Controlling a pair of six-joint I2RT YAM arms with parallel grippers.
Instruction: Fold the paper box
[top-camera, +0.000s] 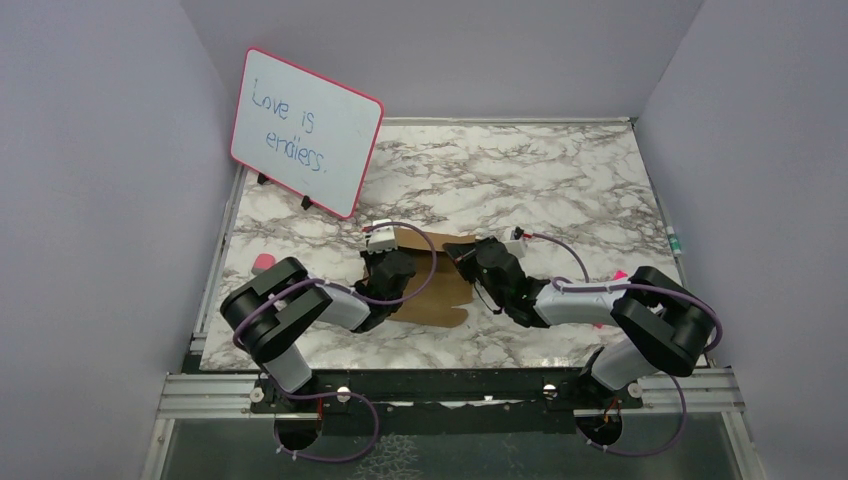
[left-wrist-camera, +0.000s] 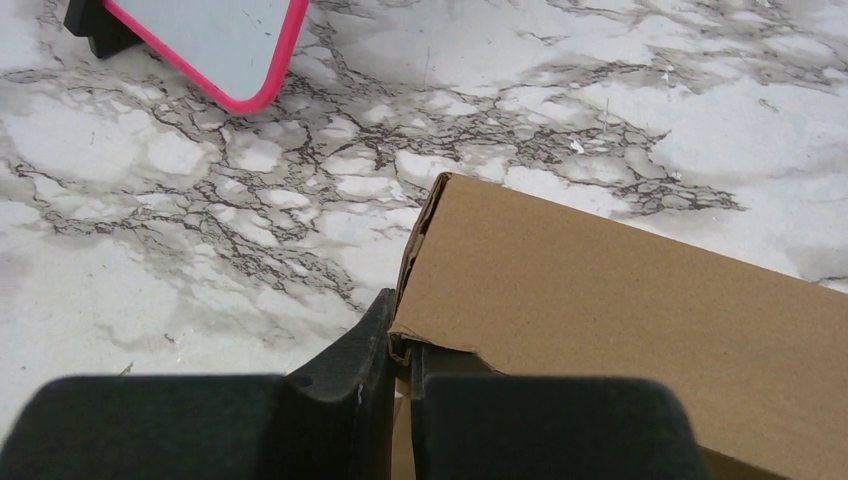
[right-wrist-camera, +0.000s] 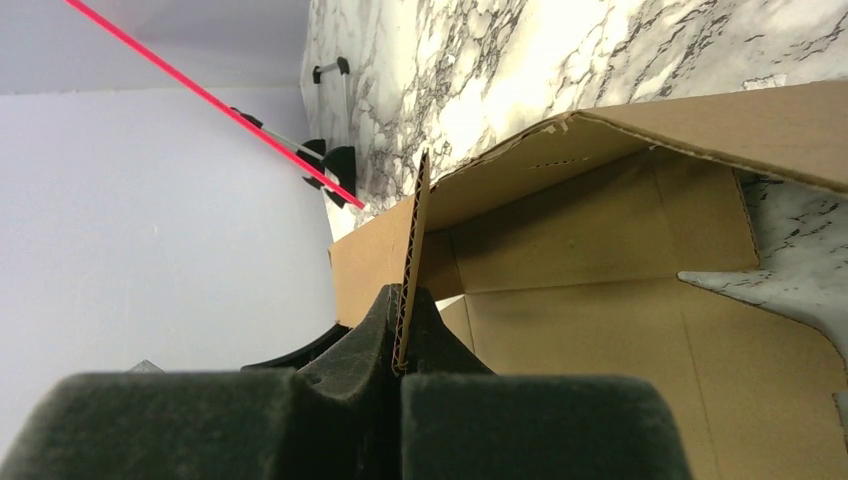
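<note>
Left gripper (left-wrist-camera: 400, 338): clenched on the far left corner of the paper box (left-wrist-camera: 620, 310), where a lifted panel folds over. One finger sits on each side of the crease, probably to keep that wall raised.
Right gripper (right-wrist-camera: 403, 318): closed tight on a thin flap standing on edge, whose corrugated cut edge rises straight out from between the fingers. The hold likely steadies the flap so that it can be swung inward.
Paper box: lies on the table (top-camera: 540, 180) between the two grippers, just ahead of the arm bases. It is only partly formed, with a flat sheet spreading toward the bases and a long panel tilted up over it.
Why both hold: my reading is that one side anchors while the other folds. Letting either go would probably let the cardboard spring flat.
Step in hand: walls are going up; the box looks far from closed.
Edges: in the right wrist view a rounded flap corner lies flat at the right of the sheet. The raised panel's top edge meets the flap held in the right gripper.
Open room: bare marble beyond the box and to the far right gives space to swing. The wrists sit close together over the sheet, so a clash between them is the risk.
Whiteboard (top-camera: 305, 130): pink-framed, propped upright at the far left, well apart from the box. Any lift should stay clear of its lower corner.
</note>
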